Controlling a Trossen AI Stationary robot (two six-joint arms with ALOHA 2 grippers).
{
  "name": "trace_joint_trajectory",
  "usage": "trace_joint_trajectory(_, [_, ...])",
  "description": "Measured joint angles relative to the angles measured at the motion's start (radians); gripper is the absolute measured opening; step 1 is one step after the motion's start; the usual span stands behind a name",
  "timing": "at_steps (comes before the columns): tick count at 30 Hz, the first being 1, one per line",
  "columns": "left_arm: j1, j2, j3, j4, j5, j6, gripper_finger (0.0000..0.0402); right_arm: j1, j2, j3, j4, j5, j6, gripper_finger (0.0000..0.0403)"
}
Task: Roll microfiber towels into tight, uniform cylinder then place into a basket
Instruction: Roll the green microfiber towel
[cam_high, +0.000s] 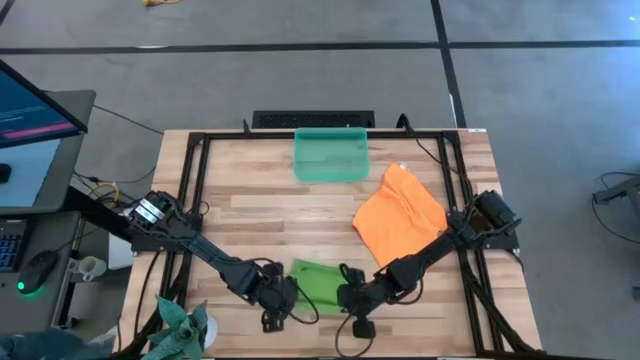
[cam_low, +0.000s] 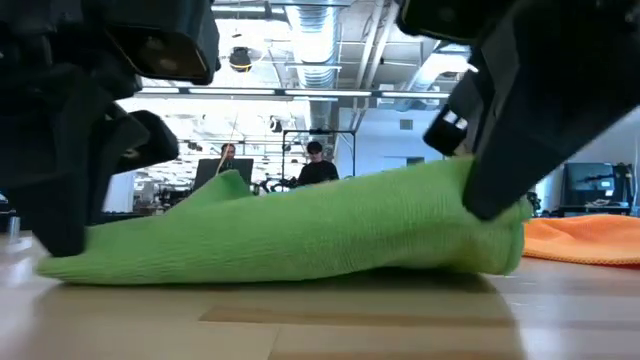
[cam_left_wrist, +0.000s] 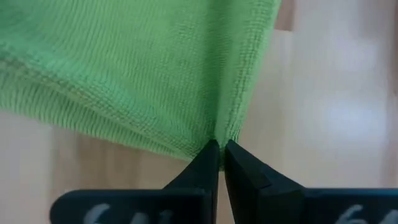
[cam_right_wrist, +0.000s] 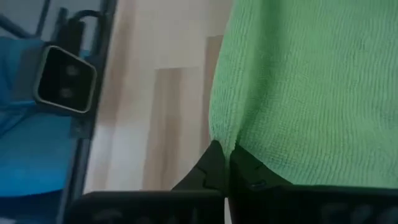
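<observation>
The lime green towel (cam_high: 316, 281) lies bunched on the table near its front edge, between my two grippers. My left gripper (cam_high: 283, 300) is shut on its left near end and my right gripper (cam_high: 352, 298) is shut on its right near end. In the low view the green towel (cam_low: 300, 235) rests on the wood in a low hump. The orange towel (cam_high: 400, 215) lies spread and rumpled at the right of the table, touched by nothing. The teal basket (cam_high: 331, 153) stands at the far edge, with nothing in it. My left gripper pinches the green towel's corner (cam_left_wrist: 219, 134) between its two fingertips, where the cloth gathers into a fold. The fingers come low, from the table's left. The towel lies on the table, drawn into creases toward the fingers. My right gripper pinches the green towel's edge (cam_right_wrist: 225, 142) between its two fingertips, near a corner. The fingers come low, from the table's right. That end (cam_low: 500, 245) is folded and rests on the table.
A dark teal spiky plant-like thing (cam_high: 185, 325) sits at the near left corner. A black frame (cam_high: 190, 180) runs round the tabletop. Bare wood lies between the green towel and the basket. People stand far off in the room behind (cam_low: 315, 165).
</observation>
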Motion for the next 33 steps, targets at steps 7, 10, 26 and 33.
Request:
trace_joint_trajectory(7, [0.017,-0.013,0.000,-0.004,0.085,-0.102,0.0011,-0.045,0.004,0.015,-0.060,-0.049,0.048,0.0006])
trace_joint_trajectory(10, [0.028,-0.014,0.000,0.015,0.154,-0.135,0.0011,-0.077,0.016,0.015,-0.087,-0.053,0.105,0.0011])
trace_joint_trajectory(26, [0.023,-0.014,0.001,0.048,0.271,-0.175,0.0011,-0.102,0.014,0.017,0.022,-0.340,0.286,0.0007])
trace_joint_trajectory(33, [0.021,-0.012,-0.006,0.016,0.442,-0.232,0.0011,-0.119,0.019,0.008,-0.063,-0.316,0.356,0.0007])
